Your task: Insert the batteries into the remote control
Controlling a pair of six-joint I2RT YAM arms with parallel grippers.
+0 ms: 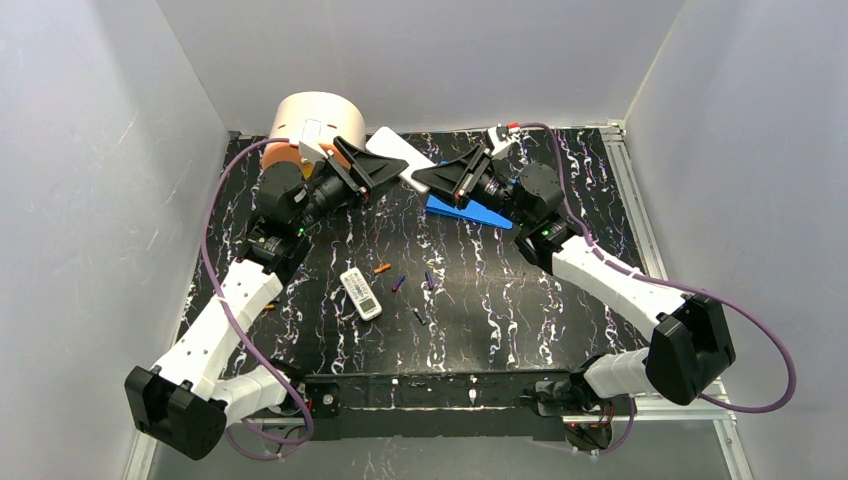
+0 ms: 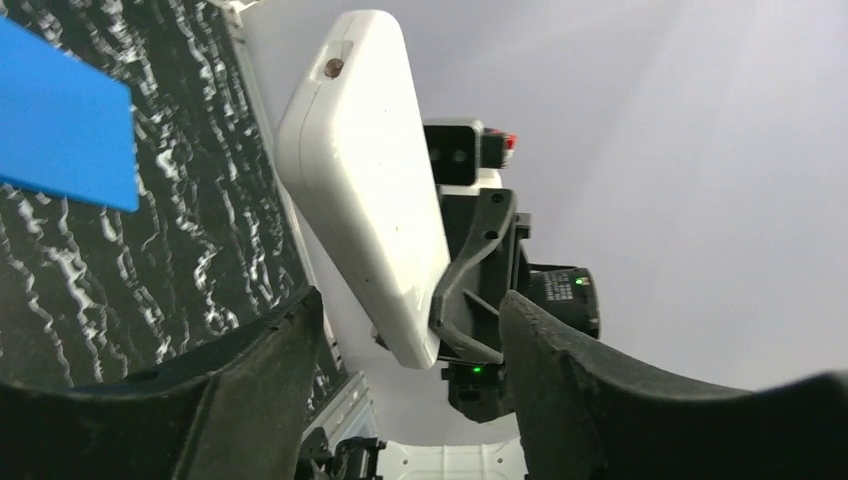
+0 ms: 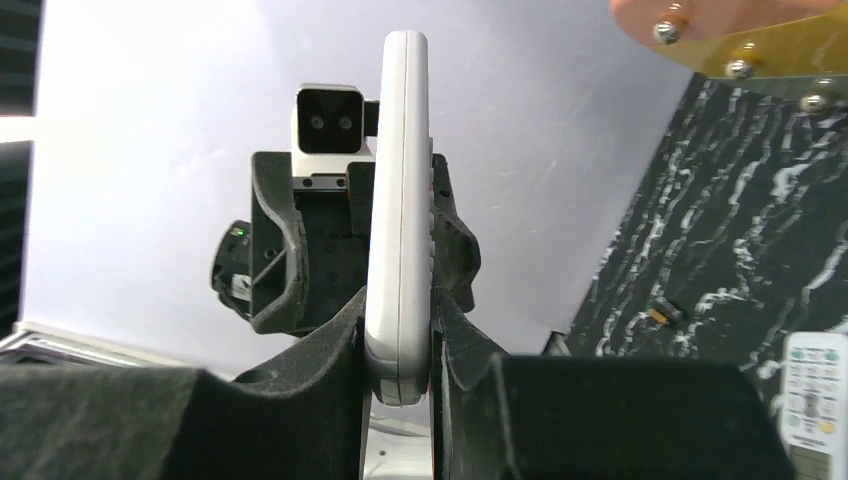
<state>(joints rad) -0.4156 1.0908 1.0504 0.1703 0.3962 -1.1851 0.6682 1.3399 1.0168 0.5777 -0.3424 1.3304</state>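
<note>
Pinches the white remote [image 3: 400, 200] across its faces in the right claw [image 3: 400, 345], aloft toward 12 o'clock; flanks its free end with the left claw [image 2: 410, 305], spread, not gripping. Looks like a hand-over; calls next for a second hold. Finds the batteries [image 1: 398, 284] loose on the worktop [image 1: 520, 290] at centre, by a small remote [image 1: 361, 294]. Cannot make out any battery cover.

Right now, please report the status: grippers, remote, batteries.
Right gripper shut on white remote, held in air. Left gripper open, straddling it. Batteries loose on table.
</note>
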